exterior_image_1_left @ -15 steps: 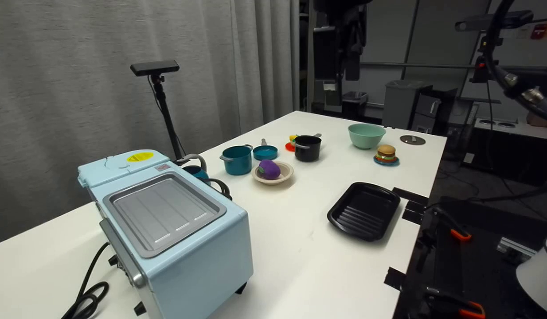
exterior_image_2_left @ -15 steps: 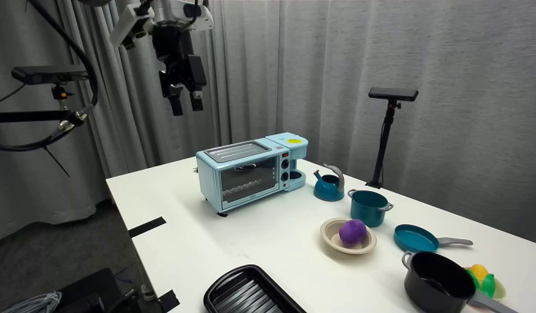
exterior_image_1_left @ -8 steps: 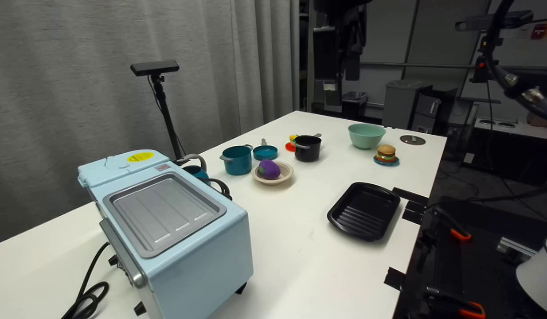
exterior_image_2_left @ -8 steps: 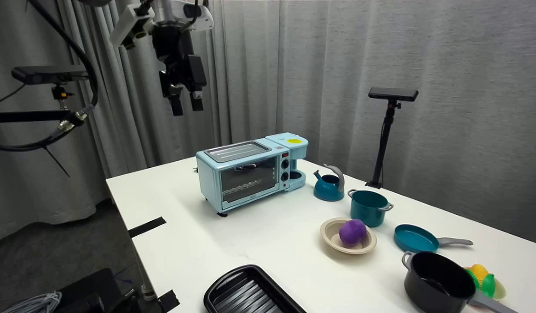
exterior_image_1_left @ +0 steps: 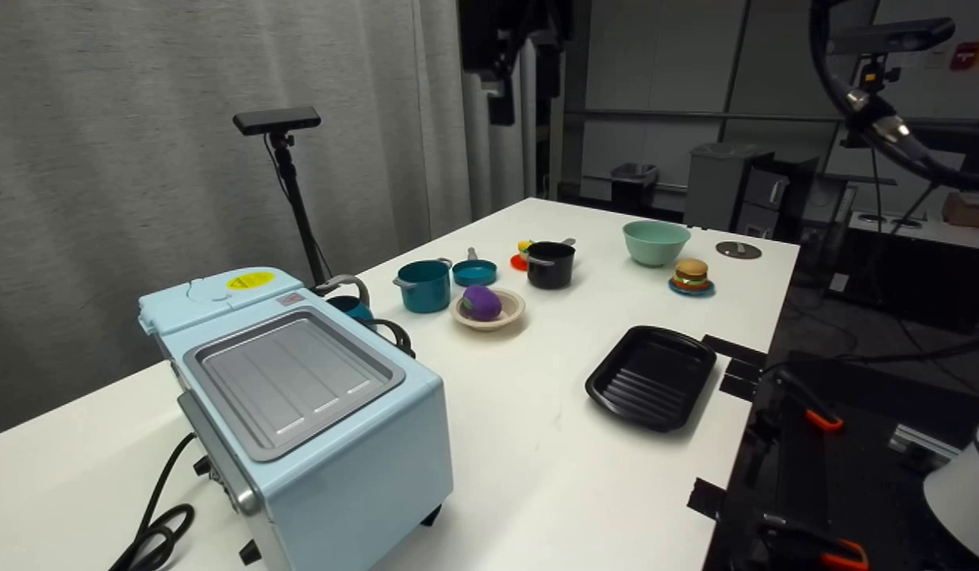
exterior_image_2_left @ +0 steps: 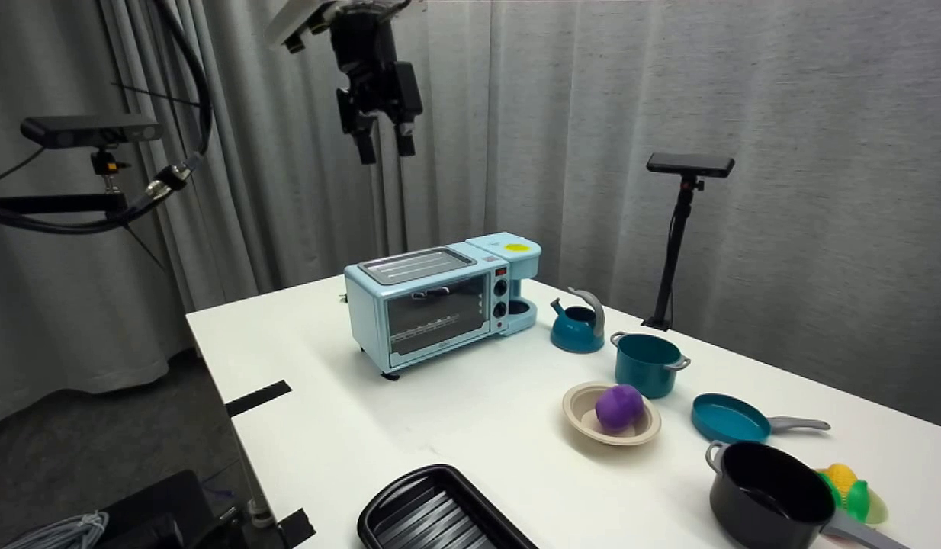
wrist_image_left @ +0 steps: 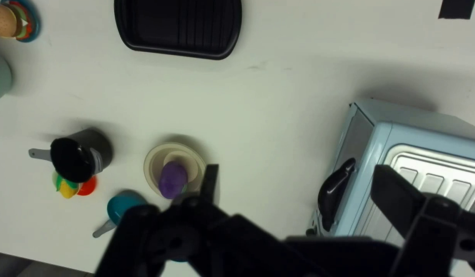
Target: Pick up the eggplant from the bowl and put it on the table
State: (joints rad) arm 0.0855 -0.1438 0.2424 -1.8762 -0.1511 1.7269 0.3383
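Wrist view — the gripper [wrist_image_left: 296,181] partly hides the bowl [wrist_image_left: 154,166], eggplant [wrist_image_left: 172,179] inside.

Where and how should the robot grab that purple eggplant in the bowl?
The eggplant is probably best gripped at its middle, across the narrower width, from straight above: in the wrist view it looks slightly longer than wide, and its rounded top rises above the rim of the bowl, which could block a side approach. The gripper is open and points down, which suits that.

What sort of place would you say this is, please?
Probably a robotics lab set up as a mock kitchen, given a camera on a pole, an oven and a toy burger.
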